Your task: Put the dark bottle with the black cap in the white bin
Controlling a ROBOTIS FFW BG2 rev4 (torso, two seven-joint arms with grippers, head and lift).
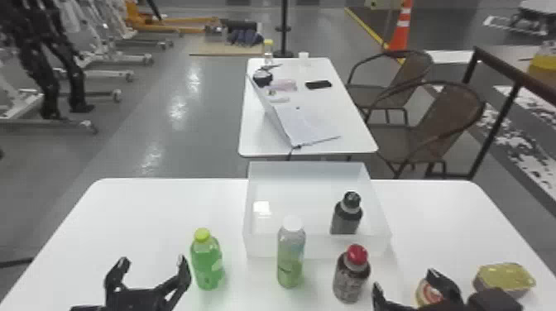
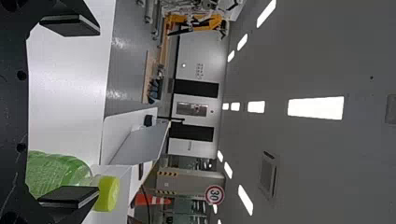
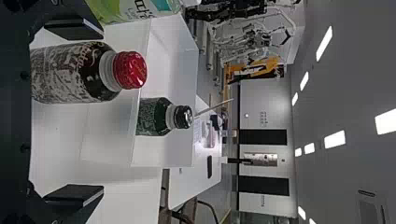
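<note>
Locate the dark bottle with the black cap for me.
In the head view, the dark bottle with the black cap stands upright inside the white bin, toward the bin's right side, beyond the red-capped bottle.

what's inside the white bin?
The dark bottle with the black cap, standing upright. The bin's front wall hides its base, and the white-capped bottle covers a bit of the interior.

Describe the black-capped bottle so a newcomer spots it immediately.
On the nearer table, find the white bin. Inside, toward its right side, stands the dark bottle. Its cap is black, unlike the red-capped bottle outside.
</note>
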